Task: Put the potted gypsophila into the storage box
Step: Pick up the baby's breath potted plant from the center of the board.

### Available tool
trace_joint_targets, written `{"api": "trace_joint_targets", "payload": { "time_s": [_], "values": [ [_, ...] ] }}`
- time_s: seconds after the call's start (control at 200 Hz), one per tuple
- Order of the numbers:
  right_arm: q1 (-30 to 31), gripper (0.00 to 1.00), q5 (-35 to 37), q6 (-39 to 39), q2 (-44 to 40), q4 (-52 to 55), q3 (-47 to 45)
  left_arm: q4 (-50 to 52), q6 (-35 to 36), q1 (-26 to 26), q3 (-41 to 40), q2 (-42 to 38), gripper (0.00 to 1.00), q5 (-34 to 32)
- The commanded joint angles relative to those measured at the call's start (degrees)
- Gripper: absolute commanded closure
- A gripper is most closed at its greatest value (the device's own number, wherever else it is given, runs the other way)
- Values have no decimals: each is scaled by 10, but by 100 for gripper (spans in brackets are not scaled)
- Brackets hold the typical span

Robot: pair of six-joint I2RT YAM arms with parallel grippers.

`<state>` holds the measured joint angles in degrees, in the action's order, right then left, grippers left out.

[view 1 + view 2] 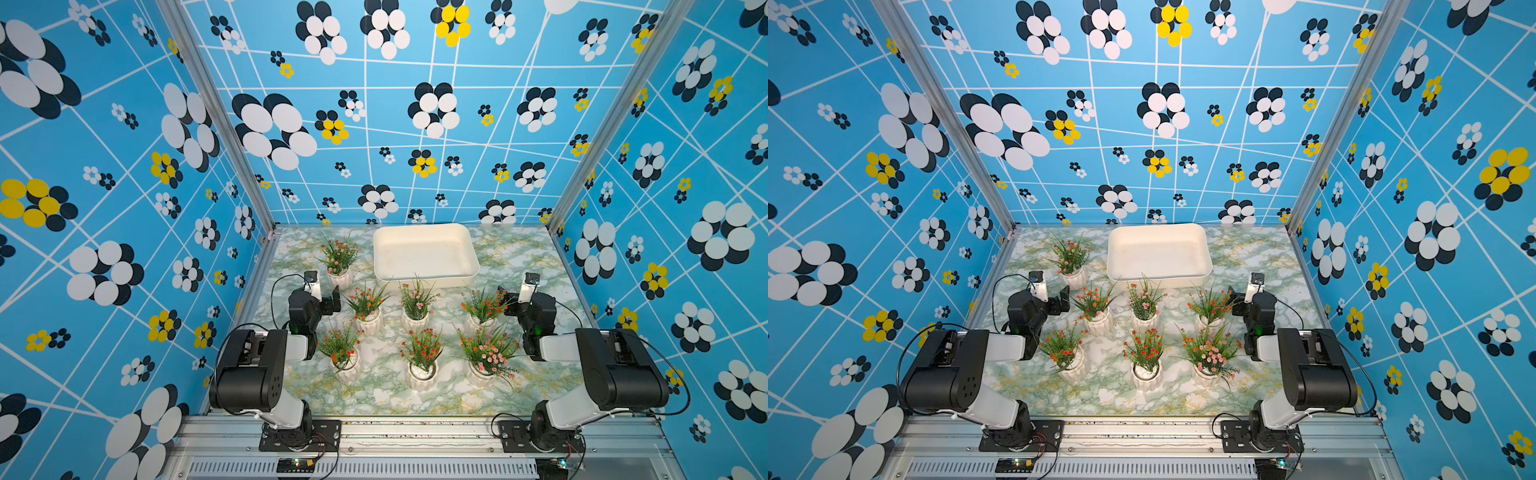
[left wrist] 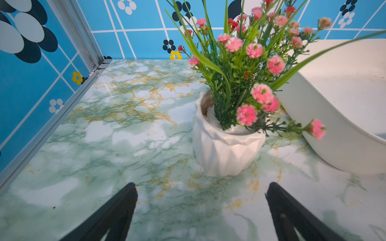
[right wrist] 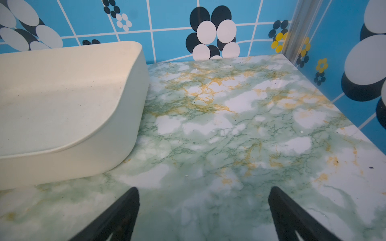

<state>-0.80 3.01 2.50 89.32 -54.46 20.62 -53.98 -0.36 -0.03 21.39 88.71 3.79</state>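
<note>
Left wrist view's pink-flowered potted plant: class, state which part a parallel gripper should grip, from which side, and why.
Probably the ribbed white pot, gripped around its body, coming in low from the open table side where the left gripper stands open. Its stems and flowers fan over the rim, hindering a top approach, and the storage box crowds one flank.

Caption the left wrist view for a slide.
Open left gripper faces a pink-flowered pot standing beside the cream storage box.
</note>
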Motion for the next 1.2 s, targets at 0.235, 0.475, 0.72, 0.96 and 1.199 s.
{"api": "trace_joint_targets", "payload": {
  "time_s": [0.235, 0.475, 0.72, 0.96, 1.199],
  "values": [
    [-3, 1, -9, -1, 0, 1, 7, 2, 2, 2, 4, 3, 0, -1],
    [-3, 1, -11, 1, -4, -6, 2, 33, -6, 5, 2, -34, 1, -17],
    [-6, 1, -30, 0, -62, 44, 2, 254, -34, 5, 57, -166, 0, -92],
    [-16, 1, -54, 41, -148, 380, 138, 538, -150, 14, 175, -268, 0, -218],
    [-17, 1, 37, 85, -94, 822, 399, 714, -206, 39, 288, -273, 1, -217]
  ]
}}
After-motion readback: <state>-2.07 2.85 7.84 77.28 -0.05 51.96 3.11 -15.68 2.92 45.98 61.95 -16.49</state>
